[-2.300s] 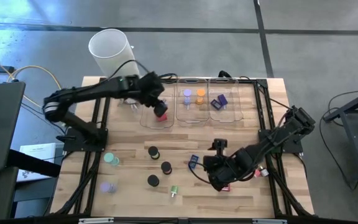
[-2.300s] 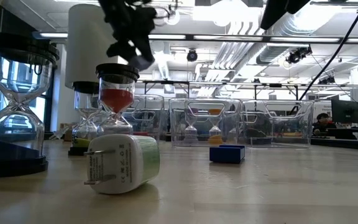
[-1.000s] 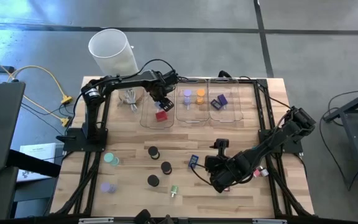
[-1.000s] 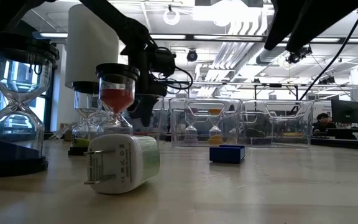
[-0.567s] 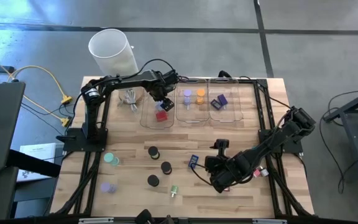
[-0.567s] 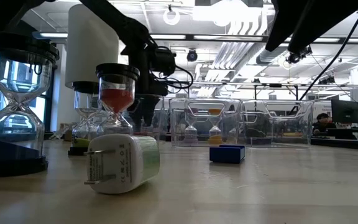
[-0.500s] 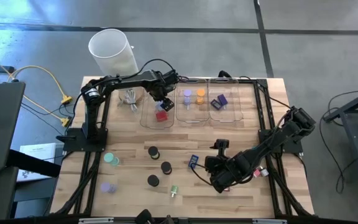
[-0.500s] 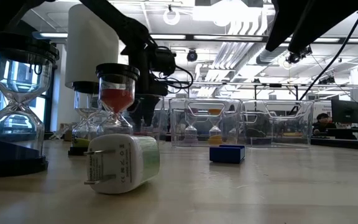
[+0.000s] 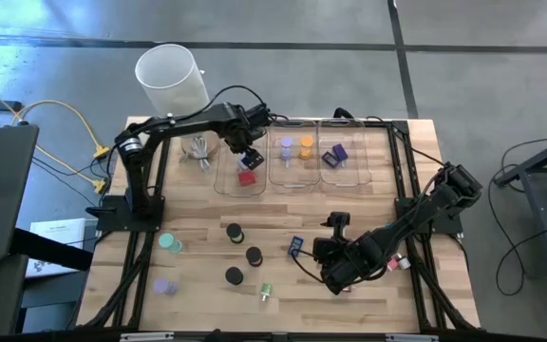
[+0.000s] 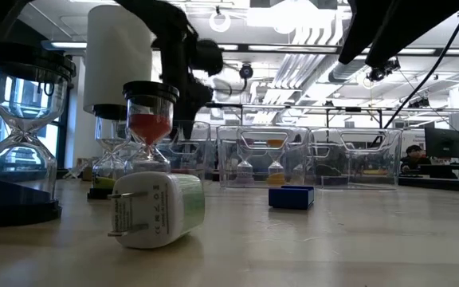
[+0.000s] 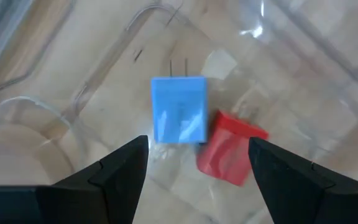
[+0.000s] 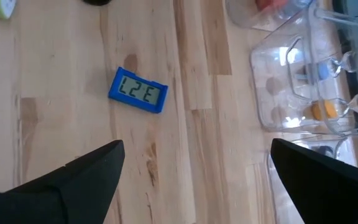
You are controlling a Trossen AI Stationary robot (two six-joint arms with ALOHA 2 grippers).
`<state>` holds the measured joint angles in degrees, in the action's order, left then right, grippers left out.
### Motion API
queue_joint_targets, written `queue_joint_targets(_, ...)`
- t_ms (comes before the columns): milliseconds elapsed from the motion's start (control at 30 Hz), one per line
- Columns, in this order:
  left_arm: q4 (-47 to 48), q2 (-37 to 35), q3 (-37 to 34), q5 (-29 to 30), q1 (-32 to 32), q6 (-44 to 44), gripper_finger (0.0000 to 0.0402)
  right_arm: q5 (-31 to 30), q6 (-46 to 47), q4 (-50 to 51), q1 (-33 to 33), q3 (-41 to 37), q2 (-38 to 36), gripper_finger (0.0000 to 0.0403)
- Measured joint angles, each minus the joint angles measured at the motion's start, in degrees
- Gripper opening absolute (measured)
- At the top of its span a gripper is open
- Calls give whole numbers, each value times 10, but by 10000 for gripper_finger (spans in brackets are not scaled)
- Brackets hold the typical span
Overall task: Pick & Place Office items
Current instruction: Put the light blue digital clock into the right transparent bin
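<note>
My left gripper [image 9: 247,152] hangs open above the left clear tray [image 9: 224,186], pointing steeply down. Below its fingers, a blue plug adapter [image 11: 178,111] and a red block [image 11: 232,148] lie flat on the tray floor, untouched. My right gripper [image 9: 315,255] stands open and still over the near middle of the table, just to the right of a small blue clock [image 12: 138,91] that lies flat on the wood. Black discs [image 9: 254,255], a teal cap [image 9: 169,242], a lavender cap [image 9: 164,285] and a green piece [image 9: 265,291] stand loose on the table.
The middle tray [image 9: 292,182] holds a lavender and an orange hourglass; the right tray [image 9: 354,179] holds two purple pieces. A big white cylinder [image 9: 171,78] stands at the far left corner. A red and a pink piece [image 9: 397,264] lie beside the right arm.
My left gripper has moved down and sideways and now hangs above the left tray. The blue adapter and the red block now lie in the tray. My right arm has sunk slightly.
</note>
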<state>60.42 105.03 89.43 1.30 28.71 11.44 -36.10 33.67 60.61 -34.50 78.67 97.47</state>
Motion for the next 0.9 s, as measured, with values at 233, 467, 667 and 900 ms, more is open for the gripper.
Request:
queue_joint_targets(233, 74, -78, 6, -1, -46, 68, 271, -19, 95, 30, 0, 0, -2, 395)
queue_joint_targets(467, 166, -129, 6, 3, -139, 105, 271, -12, 189, 57, 0, 0, -2, 395)
queue_joint_targets(667, 216, -158, 6, 5, -233, 127, 271, -12, 332, 165, -1, 0, -28, 395)
queue_joint_targets(900, 265, -183, 1, 51, -370, 214, 271, 8, 520, 279, -37, 0, -75, 395)
